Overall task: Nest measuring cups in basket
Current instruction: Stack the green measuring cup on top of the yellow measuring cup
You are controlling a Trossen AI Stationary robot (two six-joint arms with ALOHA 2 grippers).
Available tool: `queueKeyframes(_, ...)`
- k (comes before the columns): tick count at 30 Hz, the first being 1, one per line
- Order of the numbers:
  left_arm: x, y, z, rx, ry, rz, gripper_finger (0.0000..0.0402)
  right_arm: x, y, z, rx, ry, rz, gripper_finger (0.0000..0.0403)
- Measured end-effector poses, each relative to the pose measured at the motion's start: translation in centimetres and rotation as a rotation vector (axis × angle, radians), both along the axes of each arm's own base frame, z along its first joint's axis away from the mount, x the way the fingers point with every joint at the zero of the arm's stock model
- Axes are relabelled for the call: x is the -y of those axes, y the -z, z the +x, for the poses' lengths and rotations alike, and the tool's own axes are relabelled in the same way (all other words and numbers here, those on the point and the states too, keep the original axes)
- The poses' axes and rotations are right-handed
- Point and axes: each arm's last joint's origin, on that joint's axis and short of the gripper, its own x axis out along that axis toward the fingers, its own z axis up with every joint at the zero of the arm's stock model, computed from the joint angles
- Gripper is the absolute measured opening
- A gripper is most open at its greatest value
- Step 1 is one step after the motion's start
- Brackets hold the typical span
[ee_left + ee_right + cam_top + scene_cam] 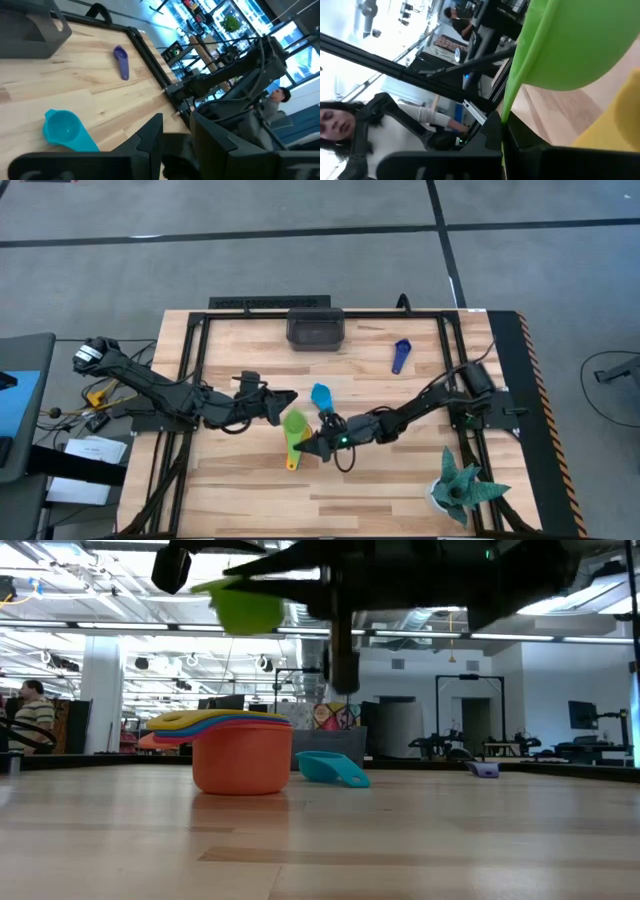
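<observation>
My right gripper [310,444] is shut on a green measuring cup [295,423], raised above a stack of nested cups [242,755]. The stack has an orange cup at the bottom, with red and yellow rims above it, and rests on its base on the table. Its yellow handle [292,460] sticks out toward the near edge. A light blue cup [322,397] lies on the table behind the stack, and a royal blue cup [401,355] lies farther right. The dark grey basket [316,328] stands at the far edge. My left gripper [283,402] is open, just left of the green cup. My right gripper pinches the green cup's flat handle [511,102] between its two fingers [487,134]. It comes in roughly level from the table's right. The cup [248,608] is lifted clear, above the stack, with its bowl sticking out beyond the fingertips.
A teal spiky plant [460,485] stands at the near right corner. A black frame [190,350] runs around the table's working area. A person [28,715] sits in the room beyond the table.
</observation>
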Motion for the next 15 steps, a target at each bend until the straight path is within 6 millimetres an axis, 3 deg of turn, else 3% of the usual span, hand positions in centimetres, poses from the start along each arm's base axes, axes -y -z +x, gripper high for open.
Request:
queueKeyframes(7, 0.1, 0.2, 0.0, -0.023, 0.051, 0.002, 0.0085, -1.0, 1.7, 0.1, -0.009, 0.001, 0.079, 0.0005)
queueKeyframes(15, -0.1, 0.3, 0.1, -0.032, 0.043, 0.011, 0.0085, -1.6, 1.9, -0.1, -0.033, 0.012, 0.089, 0.0005)
